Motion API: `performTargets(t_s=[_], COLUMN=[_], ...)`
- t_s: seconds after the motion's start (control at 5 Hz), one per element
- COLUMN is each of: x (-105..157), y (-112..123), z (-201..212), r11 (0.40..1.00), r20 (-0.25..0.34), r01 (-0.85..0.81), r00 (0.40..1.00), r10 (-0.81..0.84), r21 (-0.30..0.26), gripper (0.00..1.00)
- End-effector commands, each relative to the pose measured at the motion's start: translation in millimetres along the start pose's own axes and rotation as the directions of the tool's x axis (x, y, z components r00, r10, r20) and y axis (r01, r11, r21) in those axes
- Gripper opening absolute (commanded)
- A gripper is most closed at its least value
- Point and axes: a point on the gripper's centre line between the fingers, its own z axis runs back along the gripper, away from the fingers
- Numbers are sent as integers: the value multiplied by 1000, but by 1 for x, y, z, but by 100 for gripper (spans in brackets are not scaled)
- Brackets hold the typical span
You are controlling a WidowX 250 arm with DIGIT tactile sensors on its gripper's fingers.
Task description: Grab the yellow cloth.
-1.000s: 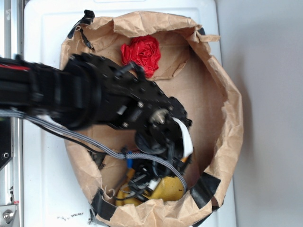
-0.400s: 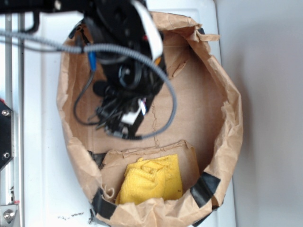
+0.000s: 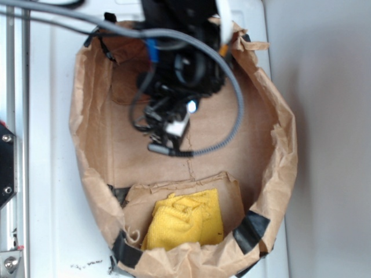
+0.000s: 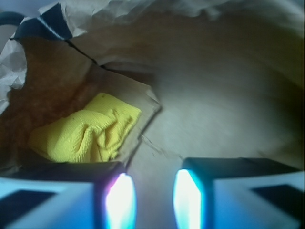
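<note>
Since a moment ago the claw (image 4: 153, 202) has shifted rightward over the paper bag (image 3: 284, 156). Its fingers stand spread with nothing between, clear only in the wrist view. Well apart, the yellow cloth (image 3: 185, 219) lies crumpled on the bag's folded flap.

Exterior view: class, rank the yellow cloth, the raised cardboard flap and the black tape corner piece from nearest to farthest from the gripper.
1. Cardboard flap, directly below the gripper.
2. Yellow cloth, on that flap, lower.
3. Black tape, bottom-right rim.
</note>
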Motion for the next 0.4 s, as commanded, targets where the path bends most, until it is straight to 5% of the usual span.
performTargets(t_s=[0.0,0.2], x=[27,31], y=[-24,-46], z=[-35,-49], r11=[982,965], r20=[26,28], r01=[166,223], r00=[986,975], r10=[-164,-222], r21=[-90,-136], gripper=[100,100])
